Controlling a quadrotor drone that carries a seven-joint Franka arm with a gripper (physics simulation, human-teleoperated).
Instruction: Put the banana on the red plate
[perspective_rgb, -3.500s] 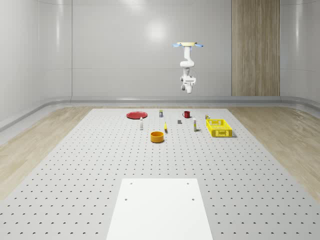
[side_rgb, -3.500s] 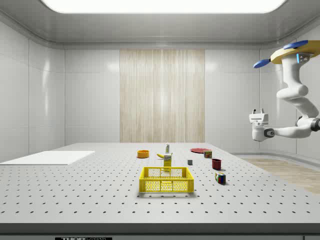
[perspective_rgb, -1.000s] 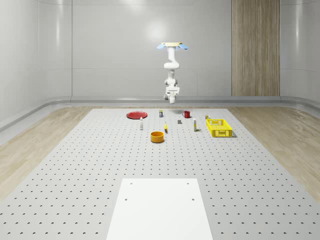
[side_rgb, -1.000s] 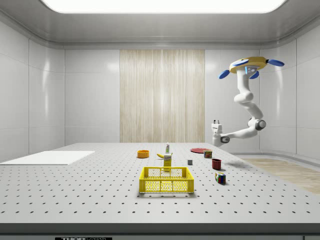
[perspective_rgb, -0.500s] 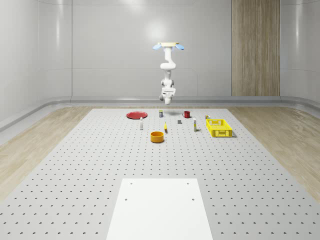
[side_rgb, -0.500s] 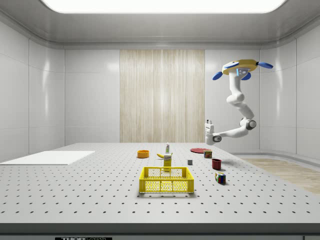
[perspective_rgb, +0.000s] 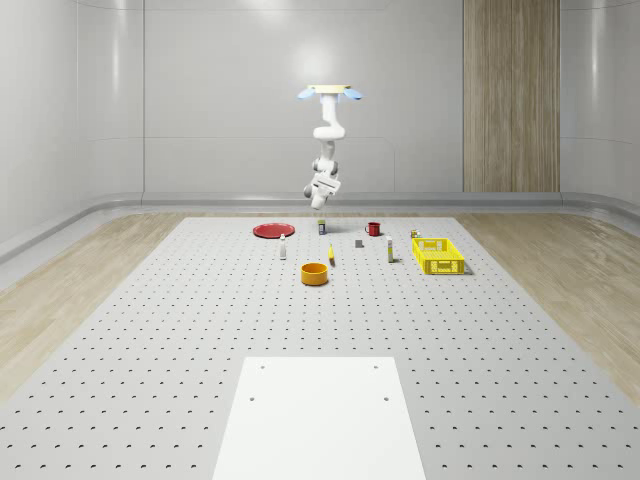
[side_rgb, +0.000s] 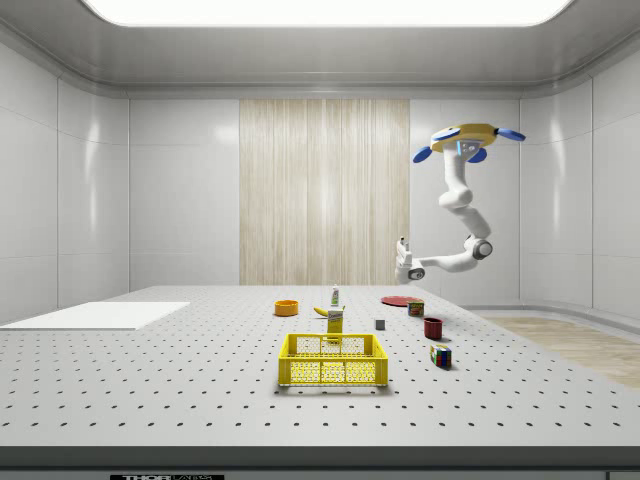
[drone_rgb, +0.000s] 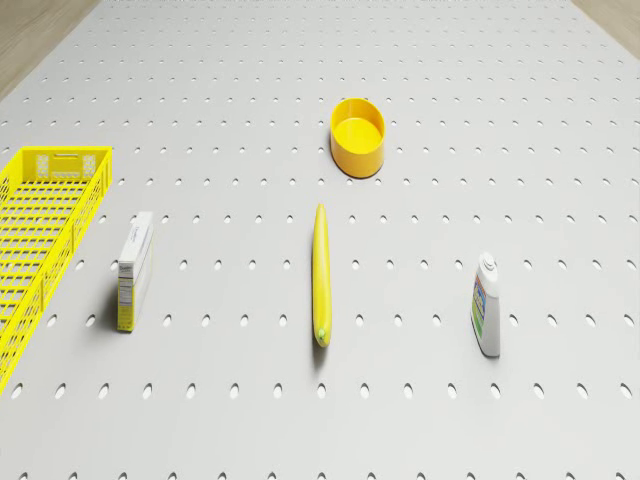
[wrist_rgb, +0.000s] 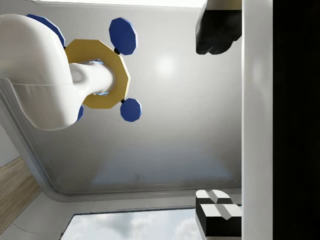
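High above the far end of the bench, the drone hovers near the red plate, jaws open and empty, raised in the air. On the bench, the banana lies flat between a carton and a bottle.

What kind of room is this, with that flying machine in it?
Probably a simulated robotics test room, not a real place. The grey floor panel dotted with regular holes looks like a lab mounting board, household items such as a long yellow banana lie spaced out, and a yellow-bodied drone hovers above.
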